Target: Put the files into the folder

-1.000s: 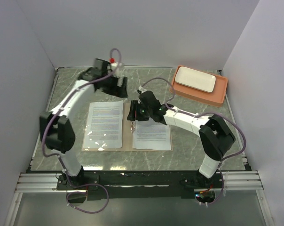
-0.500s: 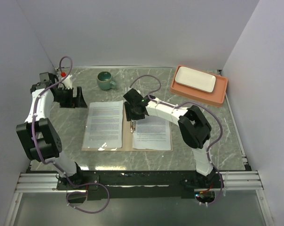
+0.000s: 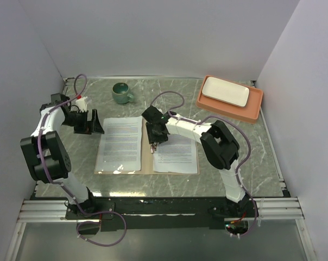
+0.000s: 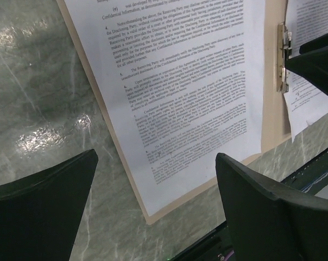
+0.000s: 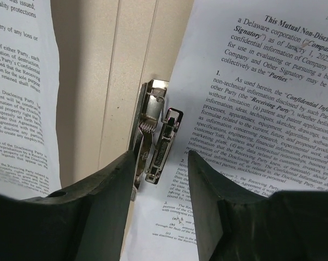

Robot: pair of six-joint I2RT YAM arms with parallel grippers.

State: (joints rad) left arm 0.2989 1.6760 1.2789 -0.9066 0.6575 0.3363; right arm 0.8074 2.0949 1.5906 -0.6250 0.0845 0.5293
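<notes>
The tan folder (image 3: 146, 163) lies open on the table. One file (image 3: 120, 144) lies on its left half and another file (image 3: 176, 153) on its right half. The metal clip (image 3: 152, 145) sits at the inner centre. My right gripper (image 3: 155, 136) hangs low over the clip, open. In the right wrist view its fingers (image 5: 99, 206) flank the clip (image 5: 156, 136), whose lever rests on the edge of the right file (image 5: 262, 98). My left gripper (image 3: 92, 123) is open and empty, just left of the folder's far left corner, looking down on the left file (image 4: 191, 81).
A green cup (image 3: 121, 92) stands at the back, left of centre. An orange tray (image 3: 254, 106) holding a white plate (image 3: 225, 91) sits at the back right. White walls close in the table on three sides.
The left arm swung from the far centre out to the left, uncovering the cup, then came in towards the folder's corner. The right arm refolded while its gripper stayed over the clip.
</notes>
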